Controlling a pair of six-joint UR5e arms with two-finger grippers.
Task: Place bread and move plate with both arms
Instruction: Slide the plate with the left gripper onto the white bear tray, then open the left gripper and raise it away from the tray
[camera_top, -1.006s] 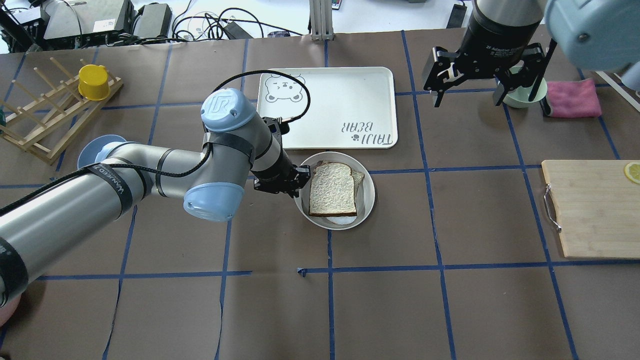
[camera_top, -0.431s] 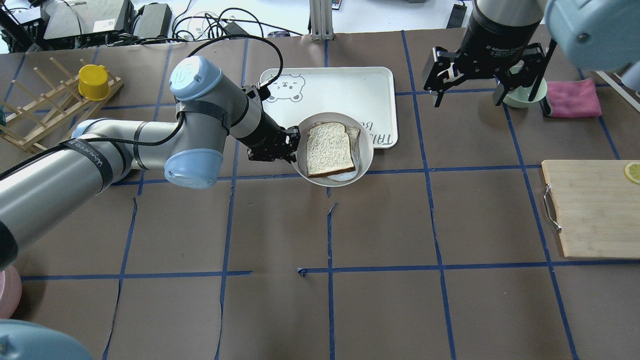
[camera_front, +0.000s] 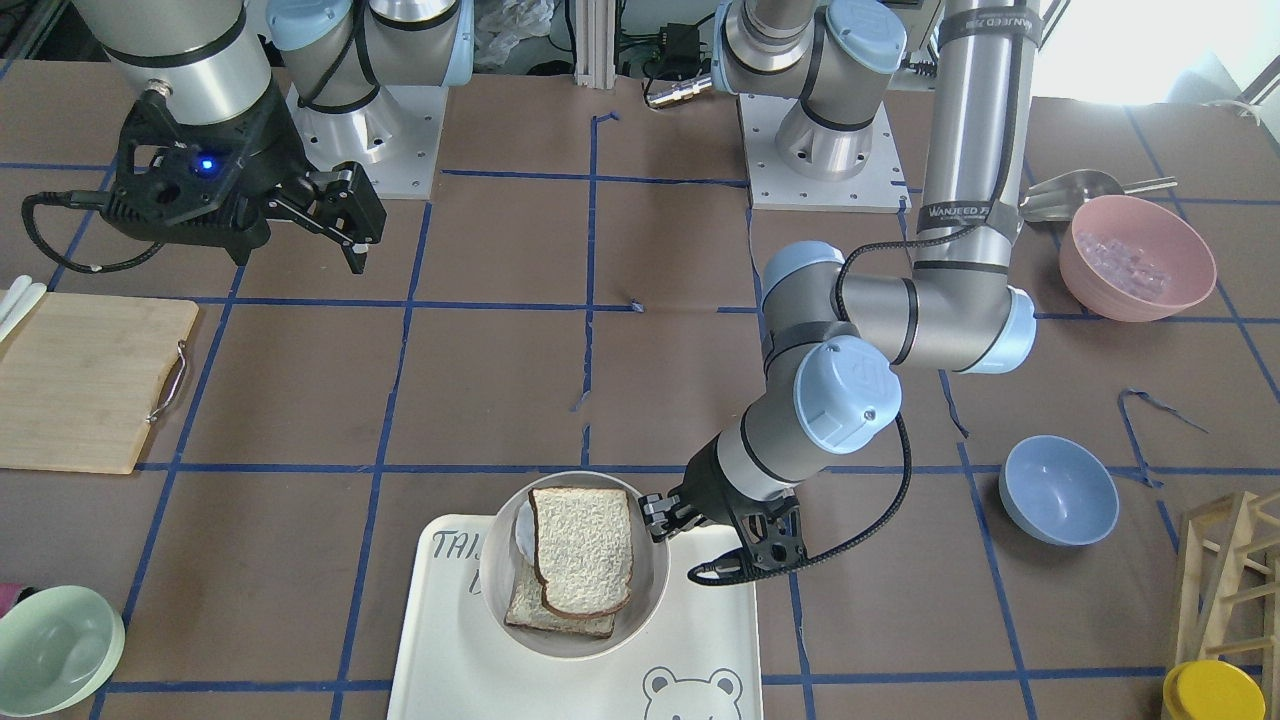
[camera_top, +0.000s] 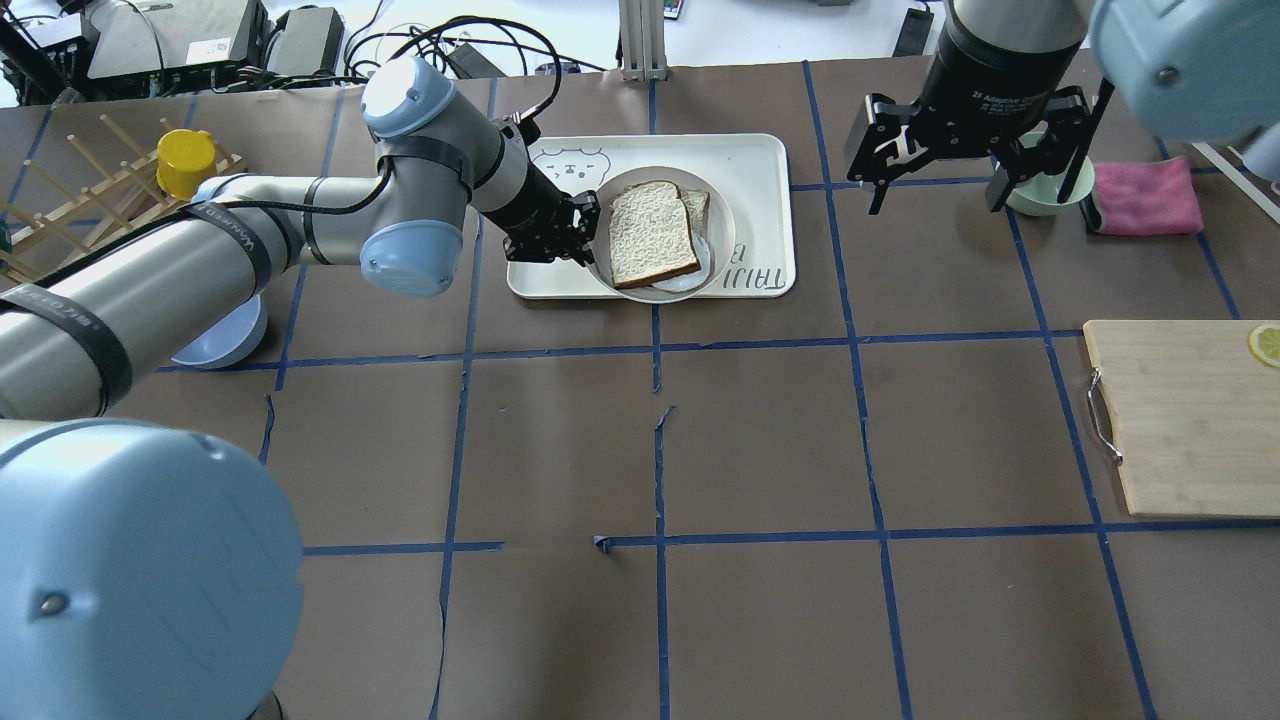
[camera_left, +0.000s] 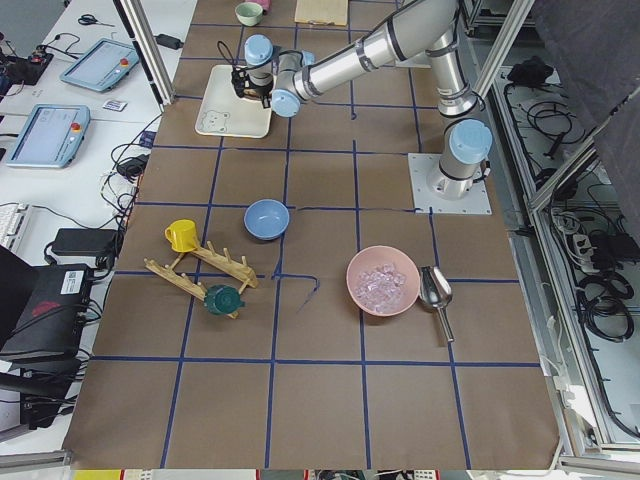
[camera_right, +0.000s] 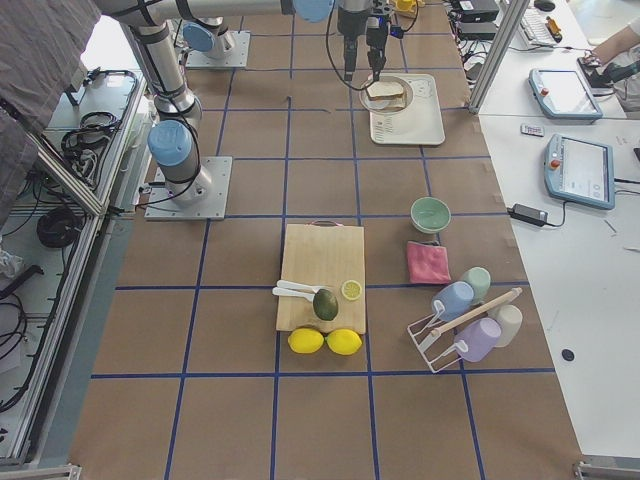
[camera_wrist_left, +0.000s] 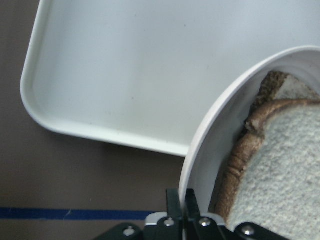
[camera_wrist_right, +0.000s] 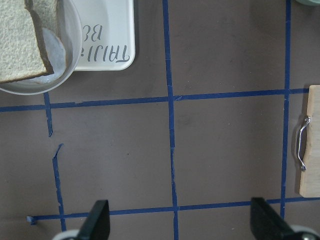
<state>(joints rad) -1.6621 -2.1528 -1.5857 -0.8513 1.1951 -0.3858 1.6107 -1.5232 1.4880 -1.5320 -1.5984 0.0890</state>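
My left gripper (camera_top: 590, 235) is shut on the left rim of the round cream plate (camera_top: 728, 240) and holds it over the "TAIJI BEAR" tray (camera_top: 760, 160). I cannot tell whether the plate touches the tray. The large pale bread slice (camera_top: 650, 233) lies on the plate, on top of a smaller tanner slice (camera_top: 697, 205). In the left wrist view the fingers pinch the plate's rim (camera_wrist_left: 210, 130) beside the bread (camera_wrist_left: 280, 165). My right gripper (camera_top: 937, 200) is open and empty, high over the table to the right of the tray.
A wooden cutting board (camera_top: 1180, 410) lies at the right edge. A green bowl (camera_top: 1045, 190) and a pink cloth (camera_top: 1145, 195) sit behind the right gripper. A blue bowl (camera_top: 225, 340) and a wooden rack with a yellow cup (camera_top: 185, 160) are at the left.
My left gripper has carried the plate with the bread away from me, from the brown table to over the tray. The right arm has not moved.
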